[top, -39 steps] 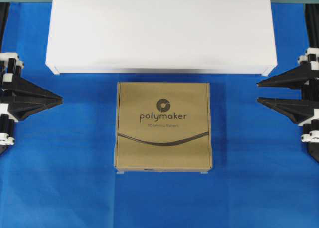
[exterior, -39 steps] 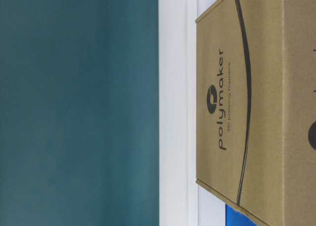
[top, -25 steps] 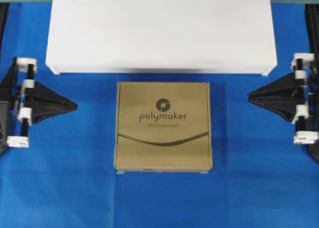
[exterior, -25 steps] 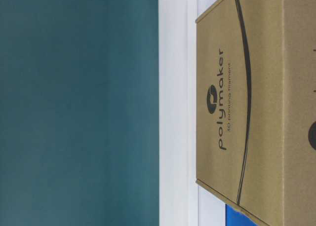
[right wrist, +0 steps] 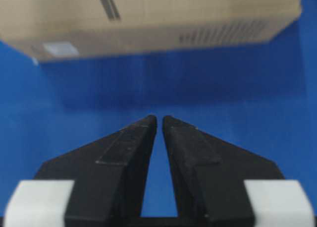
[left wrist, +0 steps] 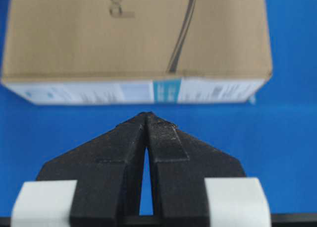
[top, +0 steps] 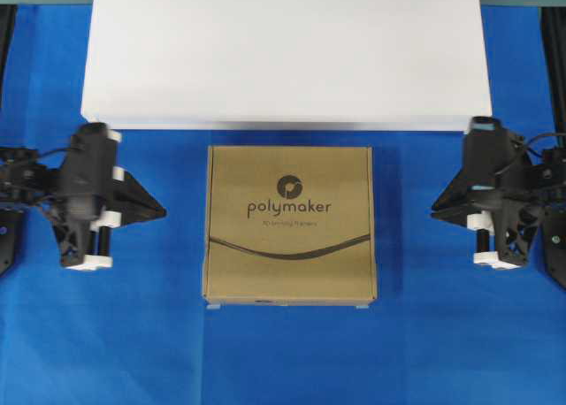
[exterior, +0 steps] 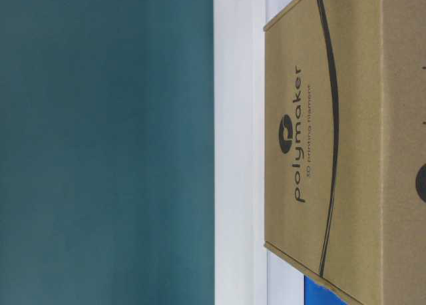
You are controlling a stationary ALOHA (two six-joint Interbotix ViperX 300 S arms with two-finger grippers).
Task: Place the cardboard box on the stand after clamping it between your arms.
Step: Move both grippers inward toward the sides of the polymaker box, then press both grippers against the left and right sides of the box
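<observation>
— Where does the cardboard box (top: 289, 224) sit?

— Flat on the blue tabletop (top: 283, 352), just in front of the white stand (top: 285, 51), not on it.

— And the pincers?

— The left pincer (top: 159, 212) has its fingertips pressed together, pointing at the box's side, apart from it. The right pincer (top: 437, 212) is nearly closed, only a slit between its tips, also short of the box.

Work surface: a blue cloth (top: 292, 352) covers the whole table, smooth, with faint creases. Backdrop: a plain teal wall (exterior: 106, 145) stands behind the table; a strip of it shows along the far edge in the overhead view. Lighting: even, with soft shadows.
</observation>
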